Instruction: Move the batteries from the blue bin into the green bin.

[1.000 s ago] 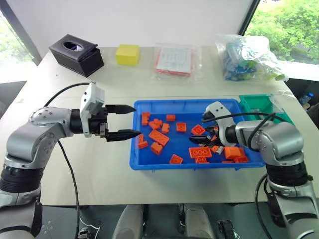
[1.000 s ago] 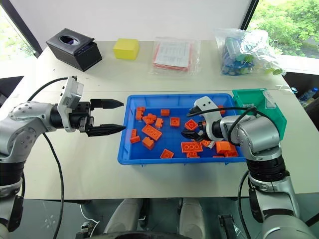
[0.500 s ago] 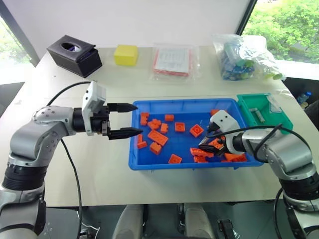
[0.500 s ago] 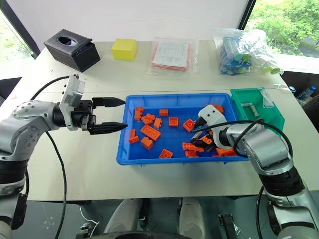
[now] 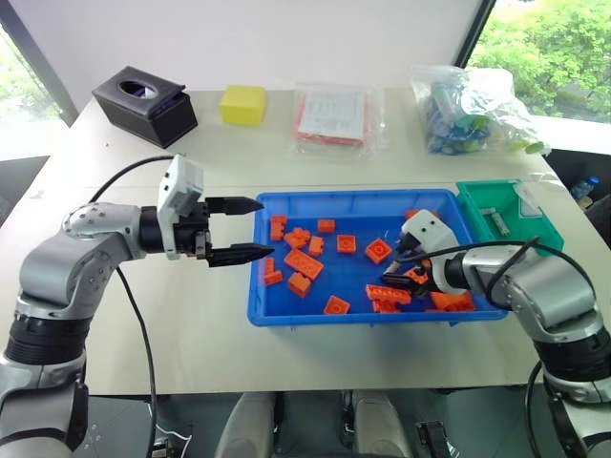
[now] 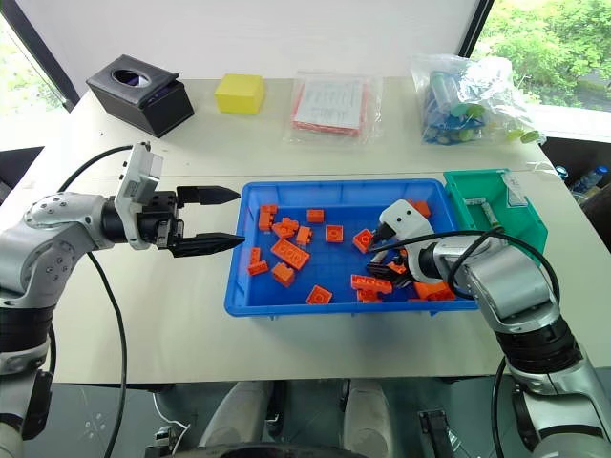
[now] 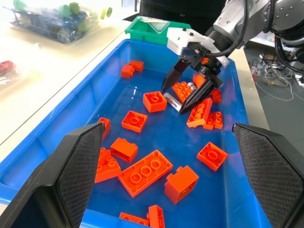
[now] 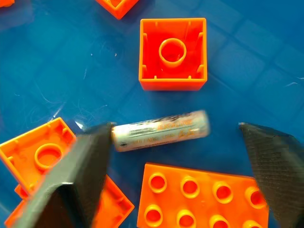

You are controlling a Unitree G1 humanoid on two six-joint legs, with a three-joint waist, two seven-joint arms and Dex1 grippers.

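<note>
Desk (image 5: 382,353): carries all.
Blue bin (image 5: 286,313): middle of desk, holding bricks (image 5: 304,263).
Green bin (image 5: 473,206): touching blue bin's right end, a battery (image 5: 495,220) inside.
Battery (image 8: 160,130): on blue bin's floor, between right tool's (image 7: 182,95) tips, bricks around.
Left tool (image 5: 244,229): at blue bin's left rim.
Box (image 5: 146,104), block (image 5: 244,104), packet (image 5: 332,116), bag (image 5: 473,110): along desk's far side, left to right.

Along the surface's (image 5: 191,315) far side sit a black box (image 5: 145,105), yellow block (image 5: 244,104), red-printed packet (image 5: 330,116) and bag (image 5: 470,110) (clear plastic).
</note>
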